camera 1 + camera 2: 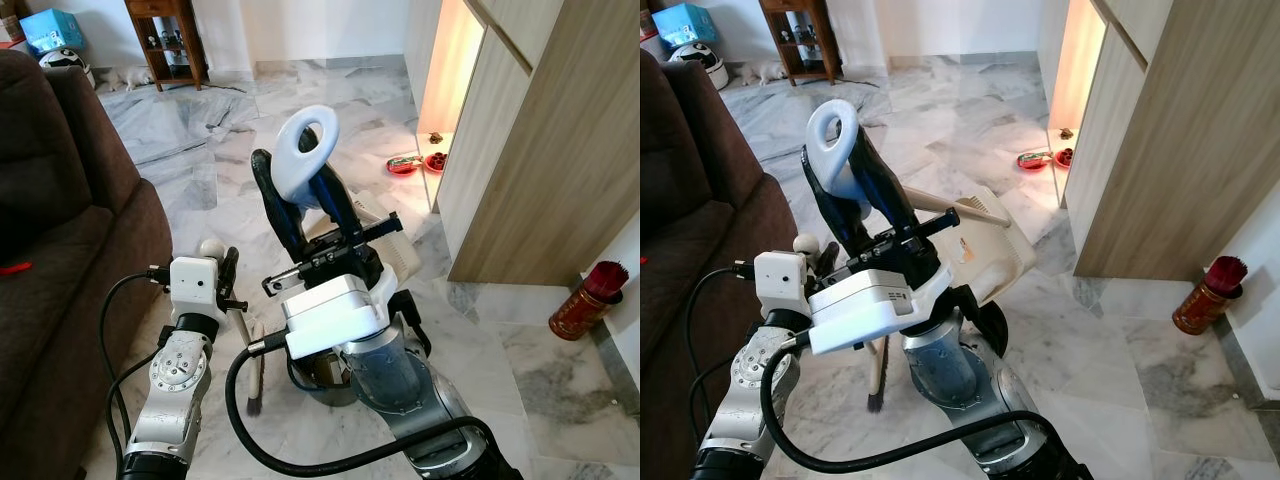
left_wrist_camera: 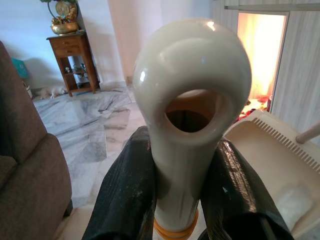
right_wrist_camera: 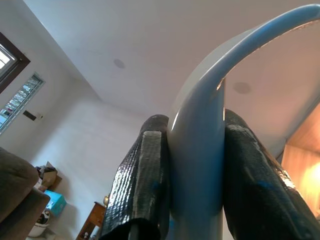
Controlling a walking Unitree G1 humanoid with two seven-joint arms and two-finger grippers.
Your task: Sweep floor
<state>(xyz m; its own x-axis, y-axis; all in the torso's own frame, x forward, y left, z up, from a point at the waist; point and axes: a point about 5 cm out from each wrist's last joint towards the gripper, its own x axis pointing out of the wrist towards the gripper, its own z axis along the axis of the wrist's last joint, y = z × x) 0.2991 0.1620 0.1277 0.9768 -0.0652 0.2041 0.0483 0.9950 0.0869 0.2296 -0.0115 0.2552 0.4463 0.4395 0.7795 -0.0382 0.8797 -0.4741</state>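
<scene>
Two tools are held at once, one in each gripper, over a pale grey-veined marble floor (image 1: 560, 350). At the far left a dark brown fabric sofa (image 1: 60, 260) runs along the edge of the head views, with a small red thing lying on its seat. Just beside the sofa the left gripper (image 2: 175, 190) is clamped on the cream plastic broom handle with a looped hanging hole (image 2: 192, 100); in the left wrist view the two black fingers (image 2: 127, 195) press against both sides of the handle just below its loop, above an orange ring. In the head views the broom's stick runs down from the left gripper to dark bristles (image 1: 877, 385) resting on the floor. To the right of it the right gripper (image 3: 195, 170) is closed around the light blue plastic handle with an oval loop (image 1: 305, 150), held upright above the wrist. Behind that handle a cream plastic dustpan with a toothed edge (image 1: 985, 245) hangs above the floor. Further right, red dishes (image 1: 415, 164) sit on the floor at a lit niche in the light wood-grain cabinet (image 1: 540, 150), and a red and gold cylindrical holder (image 1: 585, 300) stands near the right-hand wall. At the back a dark wooden side table (image 1: 165, 40) stands beside a blue box (image 1: 50, 28). No writing is legible on any of these.
</scene>
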